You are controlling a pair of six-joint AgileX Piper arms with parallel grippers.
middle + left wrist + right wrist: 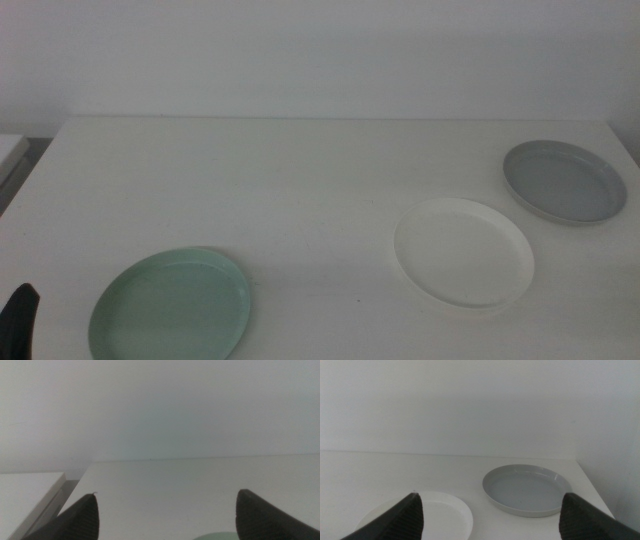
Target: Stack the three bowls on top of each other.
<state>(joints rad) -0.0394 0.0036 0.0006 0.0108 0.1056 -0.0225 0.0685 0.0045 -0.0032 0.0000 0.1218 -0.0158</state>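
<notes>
The mint green bowl lies at the table's front left. The white bowl lies right of the middle and the grey bowl lies at the far right, close behind it. All three lie apart and flat. My left gripper shows only as a dark tip at the bottom left, left of the green bowl. In the left wrist view my left gripper is open and empty, with a sliver of the green bowl between its jaws. My right gripper is open and empty, facing the white bowl and grey bowl.
The white table ends at a white wall behind. A low white surface stands beside the table's left edge. The grey bowl lies near the table's right edge.
</notes>
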